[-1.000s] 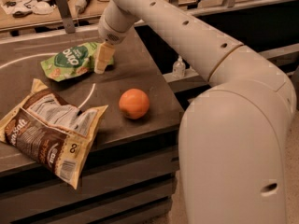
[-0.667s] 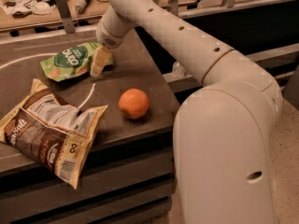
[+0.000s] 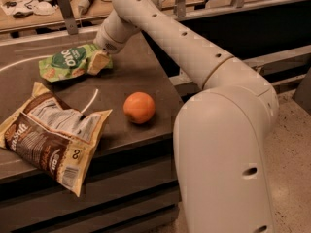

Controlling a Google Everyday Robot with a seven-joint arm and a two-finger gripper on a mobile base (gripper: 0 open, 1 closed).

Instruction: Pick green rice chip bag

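The green rice chip bag [image 3: 65,62] lies flat at the back left of the dark table [image 3: 141,76], its dark green oval logo facing up. My gripper [image 3: 98,62] reaches down from the white arm [image 3: 160,25] and sits at the bag's right end, overlapping its edge. The bag rests on the table.
A larger brown-and-white chip bag [image 3: 51,135] lies at the front left, hanging over the table's front edge. An orange [image 3: 139,108] sits near the front right edge. A wooden bench with cables [image 3: 43,4] runs behind the table.
My gripper has moved a little left and down, from beside the green bag onto its right end. The bag has shifted a little left; the orange and the brown bag have not moved.
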